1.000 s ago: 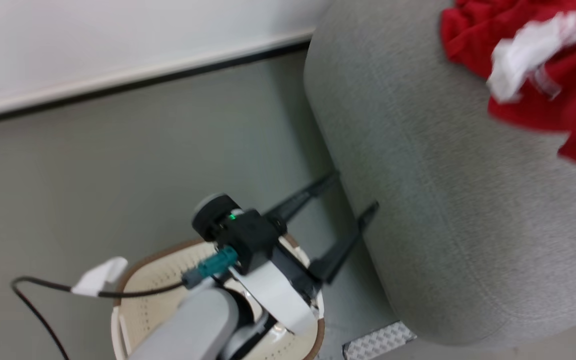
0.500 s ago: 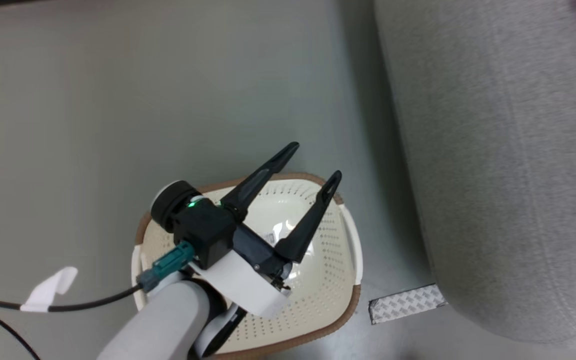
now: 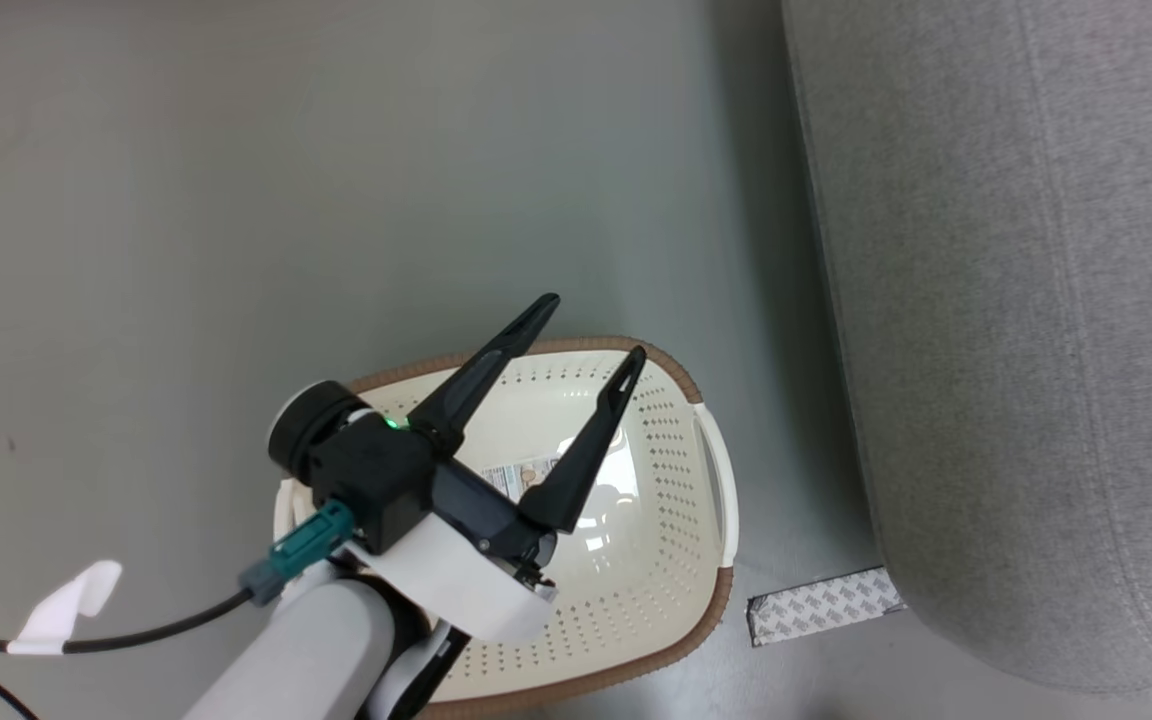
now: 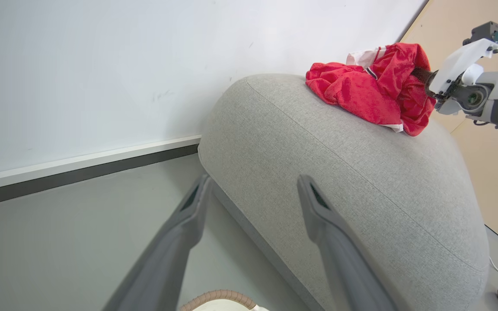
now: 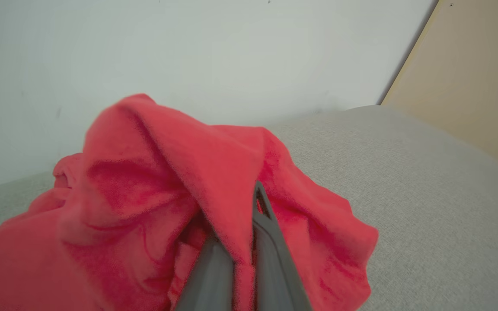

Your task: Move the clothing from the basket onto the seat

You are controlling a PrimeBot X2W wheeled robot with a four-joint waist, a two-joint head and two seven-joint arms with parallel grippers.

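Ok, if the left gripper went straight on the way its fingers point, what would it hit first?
Most likely the grey sofa: the left gripper, open, aims at its rounded end in the wrist view. The gap between is hard to judge.

Mock living room in a lab: grey sofa (image 3: 1016,350), laundry basket (image 3: 676,480), bare grey floor (image 3: 236,200), tape marker (image 3: 821,605), loose cable (image 3: 166,625).

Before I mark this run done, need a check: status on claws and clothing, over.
Left claw open, empty, above the basket. Right claw shut on the clothing; it lies on the seat. Nothing seen in the way.
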